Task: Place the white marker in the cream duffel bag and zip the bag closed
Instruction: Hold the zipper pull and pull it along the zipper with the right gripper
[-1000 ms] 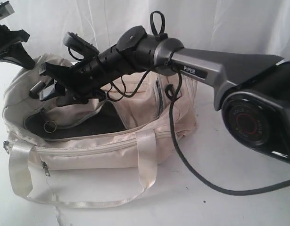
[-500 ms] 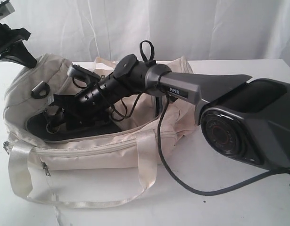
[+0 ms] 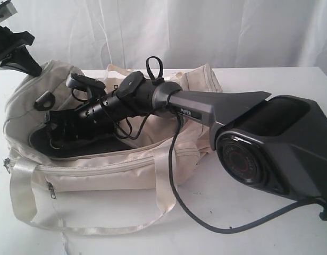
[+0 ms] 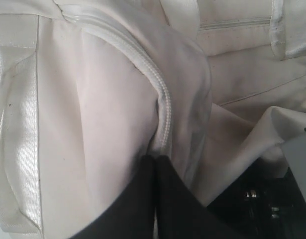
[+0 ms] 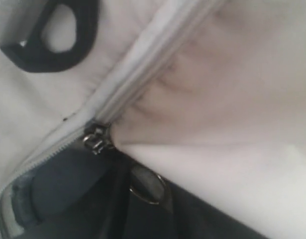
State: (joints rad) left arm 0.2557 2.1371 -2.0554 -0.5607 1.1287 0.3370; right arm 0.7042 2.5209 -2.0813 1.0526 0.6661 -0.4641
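The cream duffel bag lies on the white table with its top zipper open and a dark inside showing. My right gripper reaches across into the bag's left end. In the right wrist view the metal ring pull hangs below the zipper slider and sits between the dark fingers of my right gripper, with a narrow gap still showing. My left gripper is shut on the bag's edge by the pale zipper, holding up the bag's far left end. The white marker is hidden.
Shiny webbing handles hang over the bag's front onto the table. A black buckle ring sits on the fabric near the zipper. The right arm's cable loops across the table in front of the big arm base.
My right arm has dropped and pushed left, deeper into the bag's open end, bringing its fingers down around the ring pull. The left gripper has stayed in place on the bag's end.
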